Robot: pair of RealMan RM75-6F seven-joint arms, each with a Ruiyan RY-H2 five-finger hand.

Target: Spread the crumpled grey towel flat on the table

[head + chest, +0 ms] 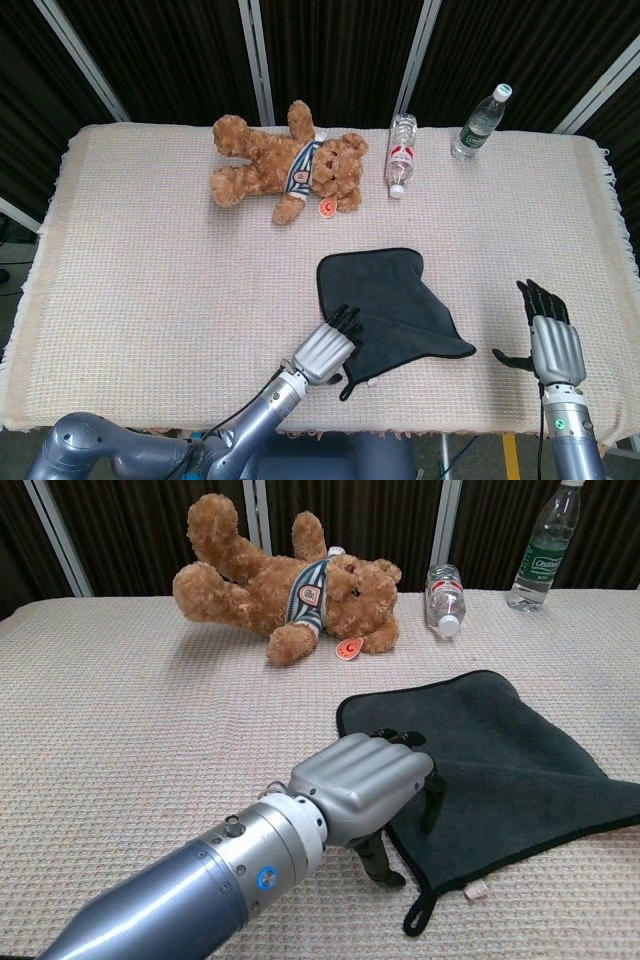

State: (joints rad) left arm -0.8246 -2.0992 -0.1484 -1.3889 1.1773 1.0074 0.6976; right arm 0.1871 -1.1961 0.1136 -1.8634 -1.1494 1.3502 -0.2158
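Left hand [328, 347] sits fingers curled, holding nothing I can see, over the near-left edge of the folded dark-grey microfibre towel [395, 300] at table centre-front; right hand [553, 342], splayed and empty, is well apart to its right.

Bystander items at the far side of my table.

I note a brown teddy bear [289, 162] lying on its back on the cream woven cloth [150, 260], wearing a striped top with an orange tag at its front. Just to its right a clear bottle [400, 155] lies on its side, red label showing. Further right, near the back edge, a green-labelled bottle [480, 122] stands upright with a white cap. Dark panels [340, 50] close off the rear.
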